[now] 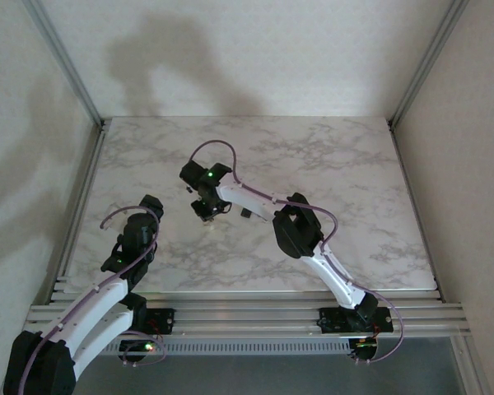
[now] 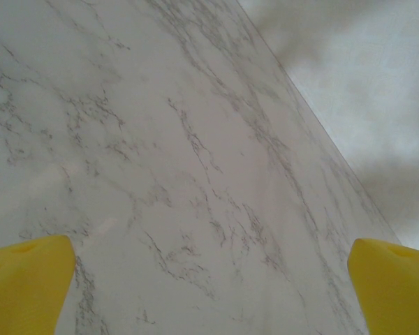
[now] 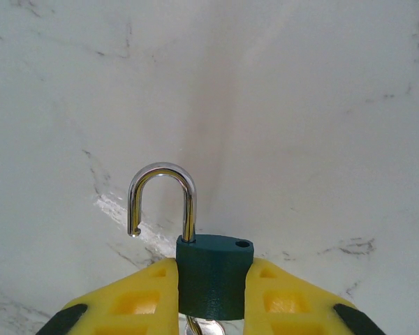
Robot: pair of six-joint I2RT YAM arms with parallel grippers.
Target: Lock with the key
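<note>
My right gripper [image 3: 213, 269] is shut on the sides of a dark green padlock [image 3: 213, 286], which stands upright between the yellow fingers [image 3: 136, 300]. Its chrome shackle [image 3: 160, 187] is up and swung to the left, its free end clear of the open hole in the body's top. Below the body a sliver of silver metal [image 3: 208, 326] pokes out; I cannot tell whether it is the key. In the top view the right gripper [image 1: 206, 211] points down at the table's middle left. My left gripper [image 1: 148, 206] hovers nearer the left edge, its yellow fingers [image 2: 28, 279] wide apart over bare marble.
The marble table top [image 1: 329, 164] is ringed by white walls with aluminium posts [image 1: 70, 66] at the back corners. Metal rails [image 1: 247, 313] run along the near edge by the arm bases.
</note>
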